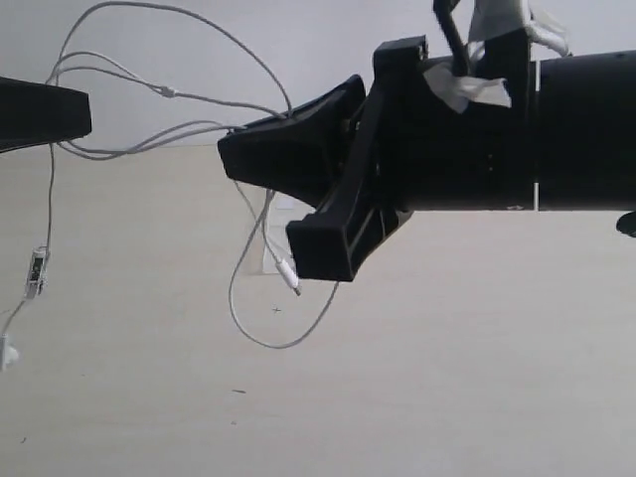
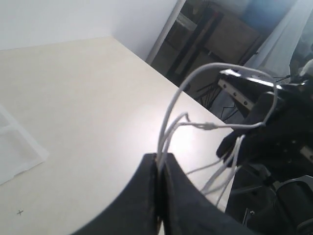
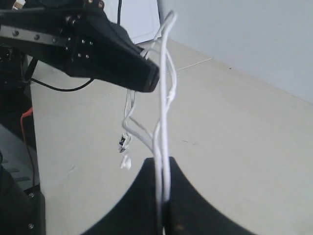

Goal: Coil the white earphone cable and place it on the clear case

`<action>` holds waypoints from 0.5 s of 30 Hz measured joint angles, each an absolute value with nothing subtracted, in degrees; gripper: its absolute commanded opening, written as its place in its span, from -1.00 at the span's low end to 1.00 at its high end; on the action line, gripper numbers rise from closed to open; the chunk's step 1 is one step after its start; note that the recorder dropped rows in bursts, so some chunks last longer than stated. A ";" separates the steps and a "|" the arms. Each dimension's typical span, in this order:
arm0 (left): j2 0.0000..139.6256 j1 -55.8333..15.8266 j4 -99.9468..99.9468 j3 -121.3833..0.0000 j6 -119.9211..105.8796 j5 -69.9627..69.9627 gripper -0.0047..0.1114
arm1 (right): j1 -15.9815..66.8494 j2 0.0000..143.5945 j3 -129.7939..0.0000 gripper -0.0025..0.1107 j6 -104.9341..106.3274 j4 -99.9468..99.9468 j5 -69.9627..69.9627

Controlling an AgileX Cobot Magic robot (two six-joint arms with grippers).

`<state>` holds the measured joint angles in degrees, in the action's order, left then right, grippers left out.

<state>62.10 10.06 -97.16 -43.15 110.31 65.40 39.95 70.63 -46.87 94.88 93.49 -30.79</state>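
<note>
The white earphone cable [image 1: 169, 92] is strung in the air between both grippers, in several loose loops. My left gripper [image 2: 160, 156] is shut on a bundle of its strands at the left edge of the exterior view [image 1: 85, 112]. My right gripper [image 3: 164, 161] is shut on the strands too, its tips near the middle [image 1: 225, 151]. The inline remote [image 1: 37, 270] and an earbud [image 1: 8, 351] hang below the left gripper. The plug [image 1: 289, 277] dangles under the right gripper above a low loop. The clear case [image 2: 14, 147] lies flat on the table, mostly hidden behind the right gripper in the exterior view.
The pale table [image 1: 447, 378] spreads under both arms. Its side edge [image 2: 161, 73] drops off toward dark frames and furniture. A white wall stands behind the table in the exterior view.
</note>
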 measured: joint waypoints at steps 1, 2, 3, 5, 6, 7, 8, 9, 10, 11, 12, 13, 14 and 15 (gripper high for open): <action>62.10 10.06 -96.59 -43.15 110.09 65.40 -0.92 | 39.95 71.22 -46.87 -0.96 94.88 93.62 -31.53; 62.10 10.06 -96.23 -43.15 109.82 65.40 -0.92 | 39.95 72.02 -46.87 -0.96 94.88 93.62 -32.20; 62.10 10.06 -95.88 -43.15 109.68 65.40 -0.92 | 39.95 72.88 -46.87 -0.96 94.88 93.85 -33.15; 62.10 10.06 -94.94 -43.15 109.45 65.48 -0.92 | 39.95 74.58 -46.87 -0.96 94.88 94.40 -34.29; 62.10 10.06 -94.44 -43.15 109.29 65.62 -0.92 | 39.95 75.70 -46.87 -0.96 95.52 95.05 -35.04; 62.10 10.06 -93.67 -43.15 109.04 65.81 -0.92 | 39.95 76.46 -46.87 -0.96 96.06 95.76 -35.62; 62.10 10.06 -93.12 -43.15 108.87 65.93 -0.92 | 39.95 77.16 -46.87 -0.96 96.84 96.86 -36.36; 62.10 10.06 -92.60 -43.15 108.77 66.06 -0.92 | 39.95 78.20 -46.87 -0.96 98.14 97.81 -37.16; 62.10 10.06 -92.34 -43.15 108.77 66.34 -0.92 | 39.95 78.83 -46.87 -0.96 99.05 98.38 -37.79; 62.10 10.06 -92.06 -43.15 108.61 66.47 -0.92 | 39.95 79.55 -46.87 -0.96 99.99 98.64 -38.09; 62.10 10.06 -91.91 -43.15 108.61 66.47 -0.92 | 39.95 80.19 -46.87 -0.96 101.17 98.85 -38.32; 62.10 10.06 -91.65 -43.15 108.61 66.57 -0.92 | 39.95 80.73 -46.87 -0.96 101.80 99.01 -38.46; 62.10 10.06 -91.65 -43.15 108.61 66.59 -0.92 | 39.95 81.17 -46.87 -0.96 102.57 99.01 -38.67; 62.10 10.06 -91.65 -43.15 108.61 66.69 -0.92 | 39.95 81.48 -46.87 -0.96 103.05 99.15 -38.84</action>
